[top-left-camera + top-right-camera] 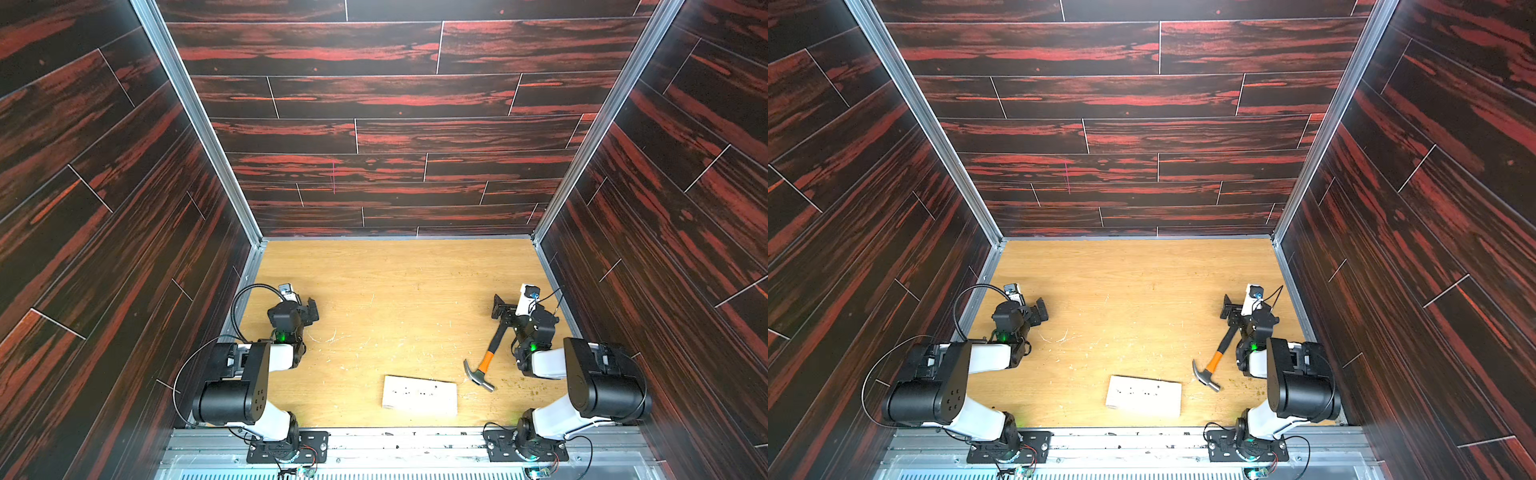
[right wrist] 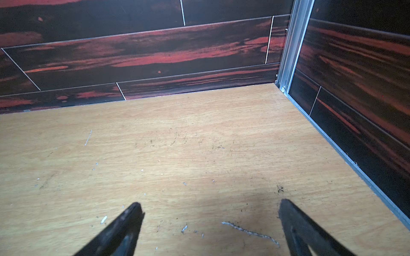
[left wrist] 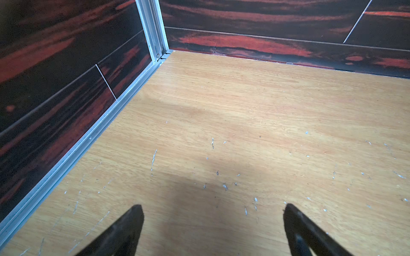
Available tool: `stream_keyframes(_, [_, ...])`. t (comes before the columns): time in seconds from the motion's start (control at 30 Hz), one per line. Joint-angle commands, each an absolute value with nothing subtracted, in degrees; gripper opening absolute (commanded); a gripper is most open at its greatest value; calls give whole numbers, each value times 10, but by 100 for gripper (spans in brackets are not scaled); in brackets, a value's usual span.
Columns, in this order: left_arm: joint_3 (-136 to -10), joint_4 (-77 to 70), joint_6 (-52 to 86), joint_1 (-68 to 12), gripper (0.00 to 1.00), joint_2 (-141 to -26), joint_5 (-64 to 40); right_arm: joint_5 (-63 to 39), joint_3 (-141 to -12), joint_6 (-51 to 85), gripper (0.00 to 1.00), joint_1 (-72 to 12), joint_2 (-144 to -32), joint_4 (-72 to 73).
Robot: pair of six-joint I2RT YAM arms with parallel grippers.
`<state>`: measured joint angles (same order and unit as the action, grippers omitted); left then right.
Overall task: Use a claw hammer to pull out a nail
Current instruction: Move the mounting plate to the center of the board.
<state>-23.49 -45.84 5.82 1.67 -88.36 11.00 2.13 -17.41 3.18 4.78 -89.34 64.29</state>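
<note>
Nothing is done yet. The claw hammer (image 1: 484,359) lies ungripped on the table (image 1: 395,291), handle end under the right gripper (image 2: 210,204), head beside the white block (image 1: 419,395). Right gripper and left gripper (image 3: 213,207) both stand spread, empty. Grasping, hooking and levering remain; the nail is too small to discern.

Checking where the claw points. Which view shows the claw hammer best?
A top view: the claw hammer lies flat on the table, head and orange neck plain. Both top views show it alike. Neither wrist view shows it.
</note>
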Motion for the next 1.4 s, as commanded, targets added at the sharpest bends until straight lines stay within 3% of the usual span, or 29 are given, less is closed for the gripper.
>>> stream_keyframes(0.0, [-246,-460,57,20,100,-880,117,23,-179,34,99,45,-895,648])
stream_keyframes(0.2, [-248,-474,41,17,100,-867,110,56,-180,37,99,38,-876,635])
stream_keyframes(0.3, [-310,-249,59,-10,100,-768,162,89,-221,20,99,14,-781,486])
stream_keyframes(0.37, [-358,-122,197,-12,100,-711,221,86,-280,91,99,12,-721,334])
stream_keyframes(0.5, [-422,204,604,-11,100,-645,321,109,-430,387,99,14,-700,-28])
stream_keyframes(0.6, [-403,142,546,0,100,-636,136,-141,-448,367,99,4,-722,-11])
stream_keyframes(0.67, [-407,148,527,-9,100,-637,48,-220,-444,369,99,-34,-722,-13])
stream_keyframes(0.83, [-417,222,493,-85,100,-608,16,-78,-472,342,99,-192,-682,-195])
stream_keyframes(1.0, [-377,275,492,-205,100,-538,4,-5,-432,390,99,-267,-596,-323])
stream_keyframes(1.2, [-252,167,555,-313,100,-430,-80,-35,-331,492,97,-341,-438,-367])
stream_keyframes(1.37, [-163,99,609,-387,99,-382,-95,-41,-291,559,90,-417,-389,-397])
